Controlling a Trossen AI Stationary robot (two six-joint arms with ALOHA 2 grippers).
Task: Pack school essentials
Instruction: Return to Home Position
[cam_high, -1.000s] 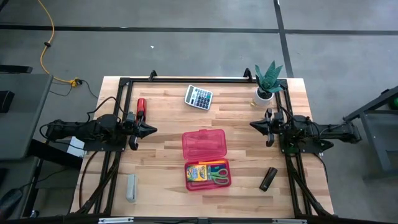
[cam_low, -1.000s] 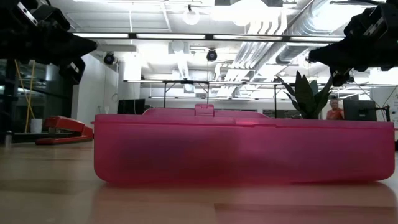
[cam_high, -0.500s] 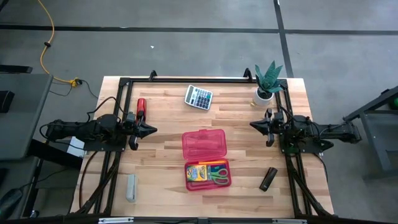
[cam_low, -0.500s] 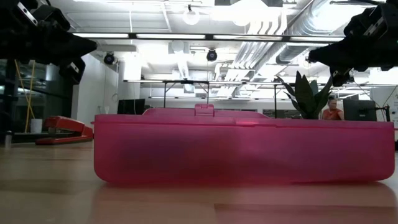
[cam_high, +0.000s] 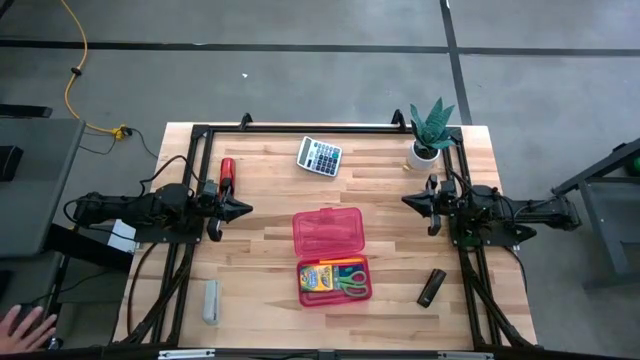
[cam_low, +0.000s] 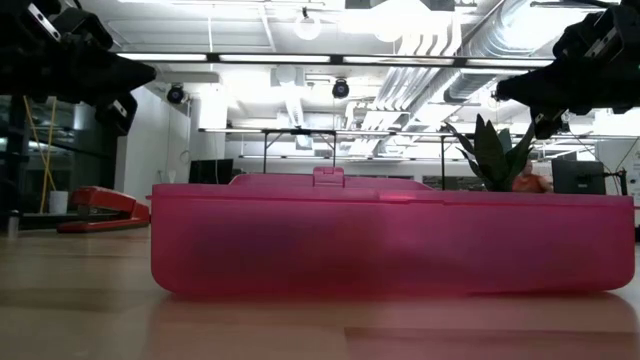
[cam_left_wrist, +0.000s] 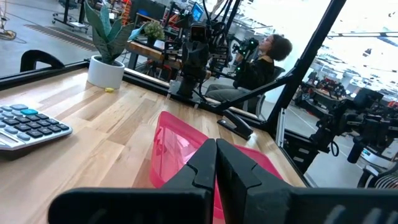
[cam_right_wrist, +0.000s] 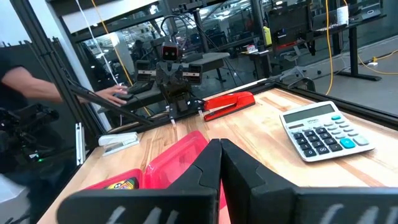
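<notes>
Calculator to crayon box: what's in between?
The crayon box sits in one half of the open pink case; the other half lies between, then bare table up to the calculator. High view.

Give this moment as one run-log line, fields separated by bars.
left gripper: shut, empty, left side | right gripper: shut, empty, right side | pink case: open | crayon box, scissors: inside case

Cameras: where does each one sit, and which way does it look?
High view: above the table, looking straight down; both arms, left gripper and right gripper, show.
Low view: at tabletop height, level toward the pink case; grippers in upper corners.
Left wrist view: on the left arm, past its shut fingers toward the right arm.
Right wrist view: the reverse.
Both wrist views share the calculator.
</notes>
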